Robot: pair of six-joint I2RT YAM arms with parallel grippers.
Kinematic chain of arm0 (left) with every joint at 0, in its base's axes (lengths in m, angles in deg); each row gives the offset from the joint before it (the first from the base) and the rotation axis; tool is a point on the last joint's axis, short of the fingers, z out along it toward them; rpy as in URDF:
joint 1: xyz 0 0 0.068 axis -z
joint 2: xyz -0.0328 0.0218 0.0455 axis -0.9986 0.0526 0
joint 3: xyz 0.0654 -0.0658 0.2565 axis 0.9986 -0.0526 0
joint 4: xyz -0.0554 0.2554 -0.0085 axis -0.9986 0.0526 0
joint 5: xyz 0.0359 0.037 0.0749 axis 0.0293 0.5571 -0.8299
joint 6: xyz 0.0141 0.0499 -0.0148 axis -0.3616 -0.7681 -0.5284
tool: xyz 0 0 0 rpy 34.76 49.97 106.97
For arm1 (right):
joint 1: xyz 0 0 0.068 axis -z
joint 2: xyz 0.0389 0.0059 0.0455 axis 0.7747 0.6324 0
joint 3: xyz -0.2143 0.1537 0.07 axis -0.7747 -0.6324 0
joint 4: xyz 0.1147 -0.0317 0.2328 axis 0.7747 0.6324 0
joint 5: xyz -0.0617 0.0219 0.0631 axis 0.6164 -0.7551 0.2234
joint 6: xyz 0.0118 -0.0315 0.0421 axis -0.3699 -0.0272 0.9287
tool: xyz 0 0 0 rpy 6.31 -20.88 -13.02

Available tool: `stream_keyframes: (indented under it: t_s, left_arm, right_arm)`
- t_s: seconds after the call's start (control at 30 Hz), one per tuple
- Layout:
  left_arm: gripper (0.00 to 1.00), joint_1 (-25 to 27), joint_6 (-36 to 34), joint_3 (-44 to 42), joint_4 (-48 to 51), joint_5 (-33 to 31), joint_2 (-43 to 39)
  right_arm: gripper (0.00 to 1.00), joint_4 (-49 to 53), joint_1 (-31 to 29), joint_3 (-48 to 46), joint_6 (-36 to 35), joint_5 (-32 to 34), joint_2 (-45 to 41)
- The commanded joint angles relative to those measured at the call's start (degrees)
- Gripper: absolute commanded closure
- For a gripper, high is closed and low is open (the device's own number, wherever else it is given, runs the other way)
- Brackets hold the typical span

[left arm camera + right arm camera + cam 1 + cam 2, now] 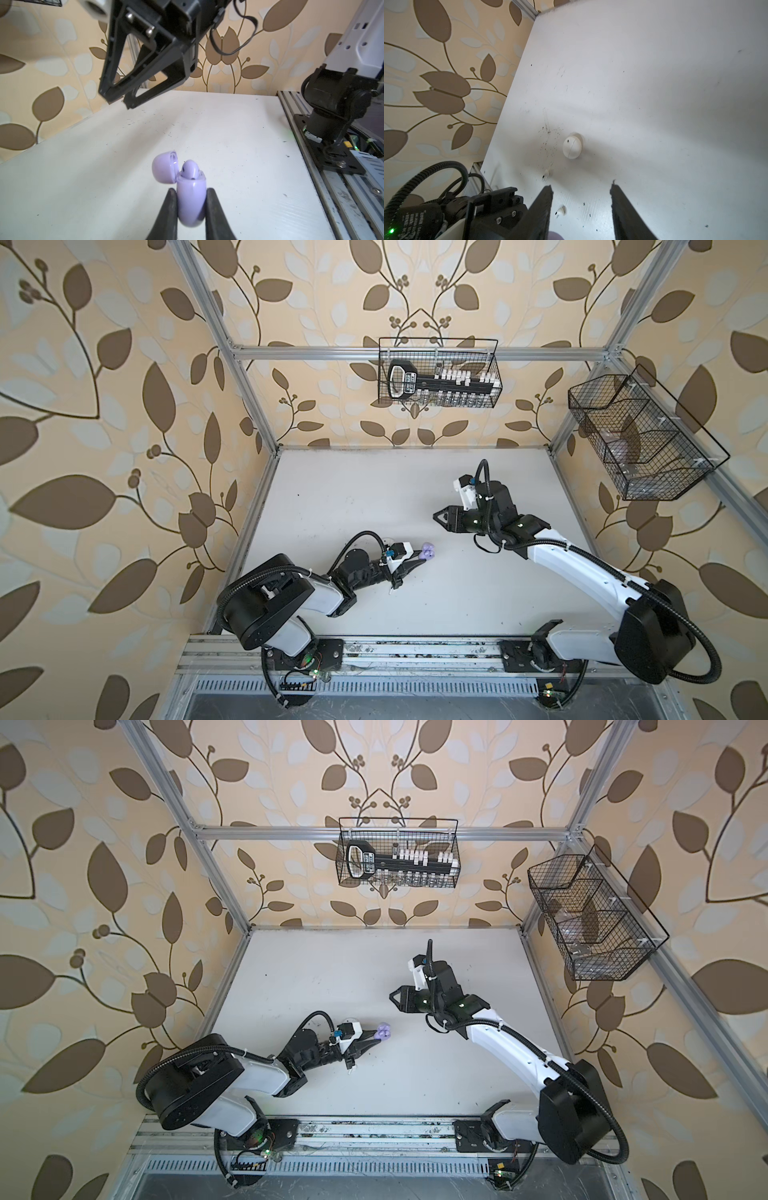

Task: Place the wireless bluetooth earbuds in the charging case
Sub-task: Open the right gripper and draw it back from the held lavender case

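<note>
The white table (478, 593) is bounded by a front rail (415, 649) where both arm bases are bolted, and papered walls behind and to the left and right. Two wire baskets (438, 373) hang on the walls, well above the surface. In both top views a broad bare stretch of table lies open between the arms and runs back to the far wall. The left gripper (419, 562) works left of centre, well in from the left wall. It is clamped on the lavender charging case (190, 203), one finger pressed to each side of the rounded body. Whether the case touches the table cannot be told. Its lid (164, 168) is swung open to one side, and a glossy lavender earbud (190, 168) sits nose-up in the body. The right gripper (581, 186) hangs above the table, well apart from the case, its jaws spread with nothing between them. Below it the right wrist view shows a closed, round white case (572, 147) lying on the table. A white earbud (546, 173) lies near that case, and a second white earbud (560, 212) further off.
</note>
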Motion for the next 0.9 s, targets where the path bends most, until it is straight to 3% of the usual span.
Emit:
stream_keyframes:
  t_s: [0.0,0.2,0.4,0.87]
  left_arm:
    - [1.00,2.3,-5.4,2.4,4.9,3.0,-2.4]
    - [1.00,5.7,-10.4,4.9,13.1,1.8,-2.8]
    - [1.00,6.5,-11.5,5.1,14.0,0.9,-2.9]
    - [1.00,7.2,-12.0,5.0,14.0,-1.4,-2.8]
  right_arm:
    - [0.53,1.9,0.3,0.4,1.7,-13.9,4.7]
    - [0.52,0.5,-1.5,-1.6,1.8,-14.8,7.8]
    - [0.53,-3.2,-2.0,-7.5,3.2,-15.7,7.8]
    - [0.69,-8.8,-2.6,-16.7,6.1,-15.9,4.3]
